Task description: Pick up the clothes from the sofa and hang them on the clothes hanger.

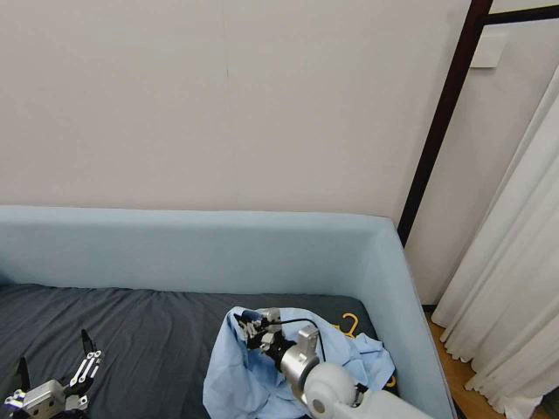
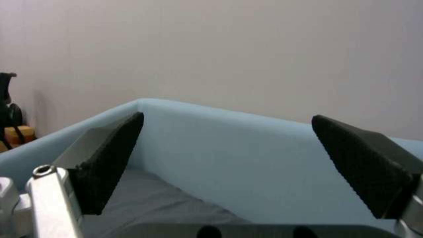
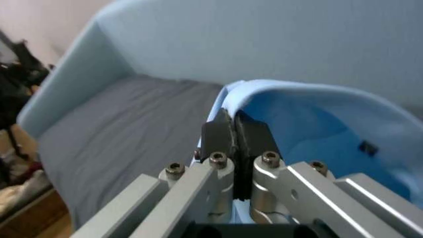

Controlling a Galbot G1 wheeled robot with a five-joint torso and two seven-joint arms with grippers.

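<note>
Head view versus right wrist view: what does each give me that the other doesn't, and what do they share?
Head view adds the open left gripper over the seat, a yellow hanger beside the crumpled light blue shirt, the black metal rack pole and the white curtain. Right wrist view adds the close look: black pads pressed together on the shirt's edge, and a small dark tag inside it. Both show the right gripper shut on the shirt, on the pale blue sofa with its dark grey seat.
</note>
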